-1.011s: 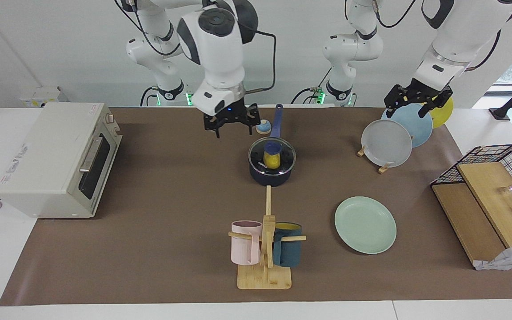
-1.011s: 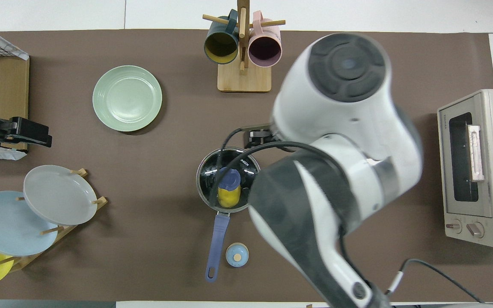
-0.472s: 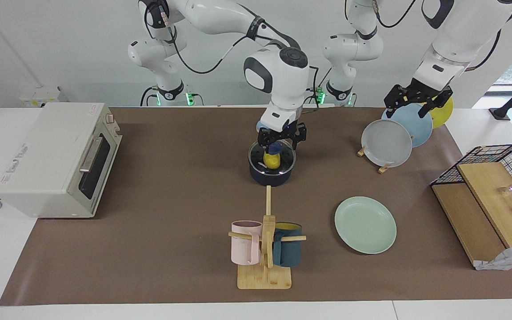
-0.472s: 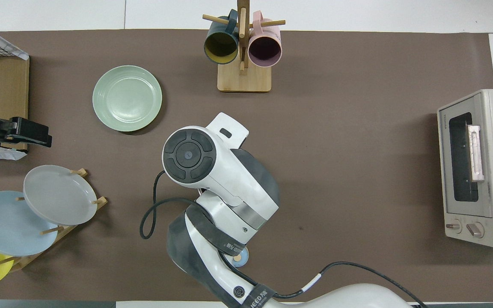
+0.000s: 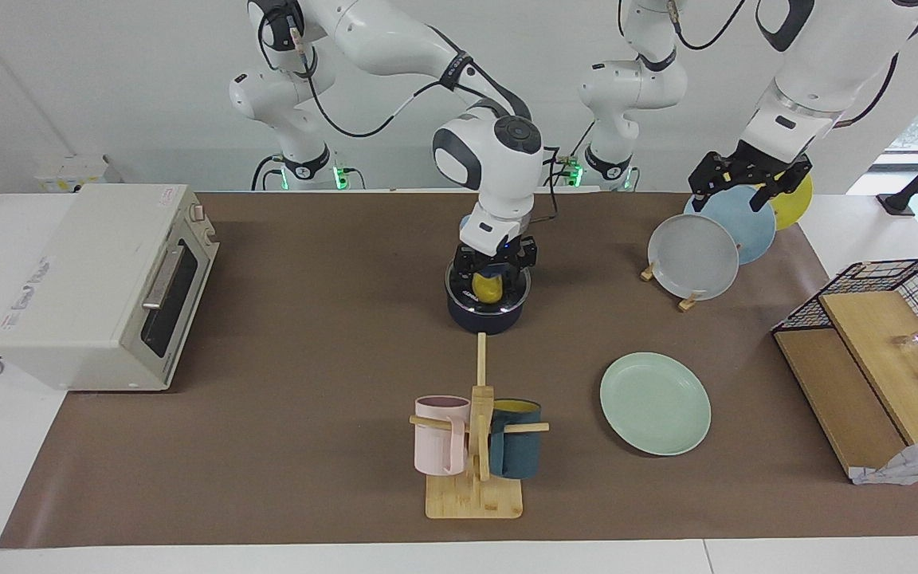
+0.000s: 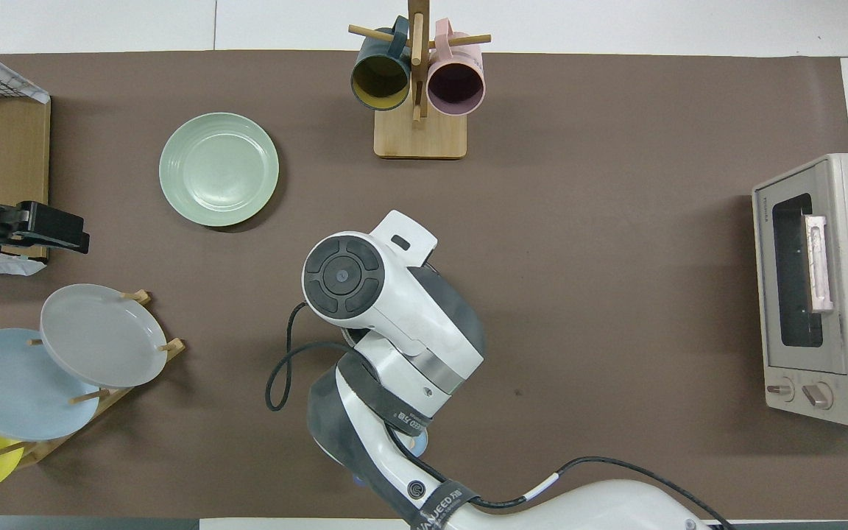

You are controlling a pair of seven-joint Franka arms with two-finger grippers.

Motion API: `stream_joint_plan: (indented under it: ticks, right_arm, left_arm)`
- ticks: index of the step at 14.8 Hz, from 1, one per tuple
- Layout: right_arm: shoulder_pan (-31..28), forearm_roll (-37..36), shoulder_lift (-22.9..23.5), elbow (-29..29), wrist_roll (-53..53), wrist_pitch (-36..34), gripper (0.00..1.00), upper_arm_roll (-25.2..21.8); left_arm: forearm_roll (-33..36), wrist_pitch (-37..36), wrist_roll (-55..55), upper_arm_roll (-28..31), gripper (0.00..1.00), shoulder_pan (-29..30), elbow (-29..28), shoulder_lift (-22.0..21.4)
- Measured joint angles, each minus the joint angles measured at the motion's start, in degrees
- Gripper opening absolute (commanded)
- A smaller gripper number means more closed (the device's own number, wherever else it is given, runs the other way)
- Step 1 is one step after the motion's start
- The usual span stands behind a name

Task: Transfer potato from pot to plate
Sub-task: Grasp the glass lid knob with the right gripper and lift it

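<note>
**Right gripper down at the pot, lid's blue knob between its fingers — grasp not confirmed**

We have the right gripper (image 5: 493, 273) lowered to just over the pot's glass lid, coming from the right arm's base. The potato (image 5: 488, 288) sits inside the pot, under the lid and directly below the fingers (image 5: 467, 267), its yellow body showing in the gap from the facing view. Fingers look spread either side of the lid's knob, wide gap, straddling rather than clamped; we cannot tell for sure whether the pads touch it.

Key relation: potato is straight down from the fingers, no lateral offset visible. Its long axis looks roughly upright or tilted in the pot, and we judge a close from the sides should catch the lid's knob. The overhead view is no help here, since the right arm's wrist covers pot and potato completely.

The plate (image 5: 655, 403) lies flat on the worktop (image 5: 307, 414), well apart from the fingers, toward the left arm's end and farther from the robots than the pot. Next we judge: close on the knob, lift the lid off, then carry the potato over to the plate.

Left gripper (image 5: 748, 177) waits over the rack of plates (image 5: 694, 257), fingers look spread, holding nothing. The right arm is clearly the one on the job. Risk: glossy potato could slip on the lift.
</note>
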Motion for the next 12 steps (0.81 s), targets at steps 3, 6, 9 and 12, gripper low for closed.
stream_joint_plan:
  ticks: [3,6,9,12]
  right_arm:
    - [0.0,0.0,-0.5,-0.2,0.0,-0.9,1.0,0.5]
    - [0.0,0.0,-0.8,-0.2,0.0,-1.7,0.9,0.5]
    - [0.0,0.0,-1.2,-0.2,0.0,-2.1,0.69,0.5]
    - [-0.1,0.4,-1.3,-0.2,0.0,-2.1,0.49,0.5]
  left_arm:
    - [0.0,0.0,0.0,0.0,1.0,0.0,0.0,0.0]
    - [0.0,0.0,0.0,0.0,1.0,0.0,0.0,0.0]
    - [0.0,0.0,0.0,0.0,1.0,0.0,0.0,0.0]
    - [0.0,0.0,0.0,0.0,1.0,0.0,0.0,0.0]
